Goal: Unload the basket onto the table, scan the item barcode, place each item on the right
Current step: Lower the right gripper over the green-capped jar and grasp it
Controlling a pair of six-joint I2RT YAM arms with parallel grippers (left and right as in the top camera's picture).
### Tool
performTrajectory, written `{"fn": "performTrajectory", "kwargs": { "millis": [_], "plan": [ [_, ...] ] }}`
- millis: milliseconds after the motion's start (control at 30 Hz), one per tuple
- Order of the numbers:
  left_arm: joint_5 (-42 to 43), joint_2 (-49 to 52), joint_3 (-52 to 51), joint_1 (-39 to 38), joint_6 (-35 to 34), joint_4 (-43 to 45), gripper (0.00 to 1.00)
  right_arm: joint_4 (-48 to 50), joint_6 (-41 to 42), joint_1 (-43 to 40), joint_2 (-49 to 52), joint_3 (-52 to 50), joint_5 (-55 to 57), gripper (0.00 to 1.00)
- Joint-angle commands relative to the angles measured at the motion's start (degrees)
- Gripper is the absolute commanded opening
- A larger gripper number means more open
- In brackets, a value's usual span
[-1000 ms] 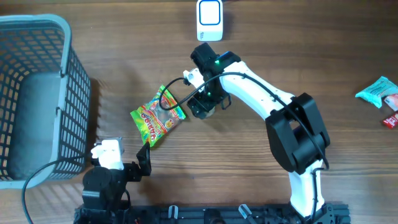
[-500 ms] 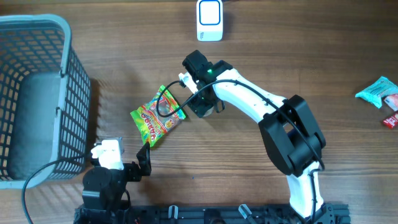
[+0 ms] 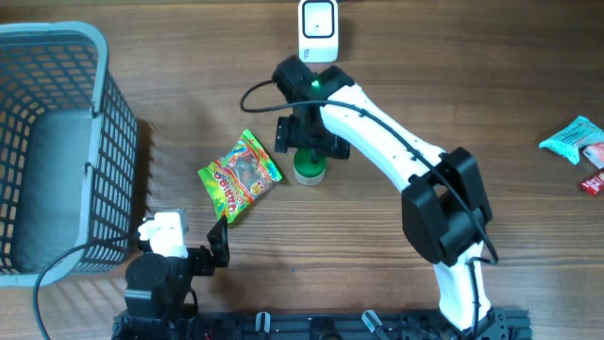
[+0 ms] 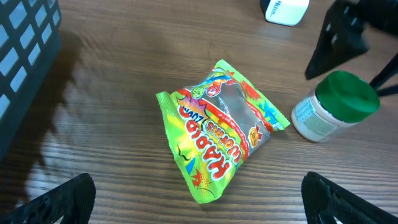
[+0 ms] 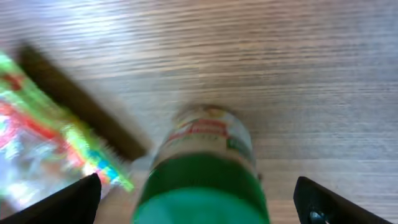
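The right fingers hang spread wide over the jar, one on each side of its green lid and touching neither side that I can see. The jar stands lid-up on the tabletop, just beside the bag of gummy worms. The scanner sits near the far edge, a little beyond the arm. The left fingers are also apart and hold nothing, low by the near edge, next to the basket.

The grasp looks like the step at hand, and it is the risky one. If the fingers close only on the smooth lid, the jar could slip out or tip. A descent off centre could push it into the bag. No barcode shows in any view, and the right wrist picture is blurred, so the label could end up facing away from the scanner and need a turn — more chance of a drop.
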Motion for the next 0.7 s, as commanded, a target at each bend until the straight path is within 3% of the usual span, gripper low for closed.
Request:
{"fn": "performTrajectory", "kwargs": {
  "millis": [0, 167, 300, 400, 500, 600, 667],
  "plan": [
    [0.5, -0.4, -0.3, -0.3, -0.3, 0.1, 1.0, -0.9, -17.5, -0.1, 0.3, 2.6, -3.5, 1.0],
    [0.4, -0.4, -0.3, -0.3, -0.3, 0.1, 1.0, -4.1, -45.2, -0.1, 0.3, 2.3, -3.4, 0.99],
    [0.4, -0.4, -0.3, -0.3, -0.3, 0.1, 1.0, -5.9, -50.0, 0.4, 0.3, 1.4, -3.4, 0.95],
    [0.5, -0.4, -0.3, -0.3, -0.3, 0.1, 1.0, -3.6, -49.9, 0.5, 0.3, -1.6, -3.4, 0.72],
    [0.5, -0.4, -0.3, -0.3, -0.3, 0.1, 1.0, -0.4, -49.9, 0.5, 0.3, -4.5, -3.4, 0.72],
    [0.5, -0.4, -0.3, -0.3, -0.3, 0.1, 1.0, 0.7, -47.2, 0.5, 0.4, -5.7, -2.7, 0.57],
    [0.4, -0.4, -0.3, -0.3, -0.3, 0.1, 1.0, 0.2, -40.7, 0.4, 0.3, -4.9, -0.5, 0.53]
  ]
}}
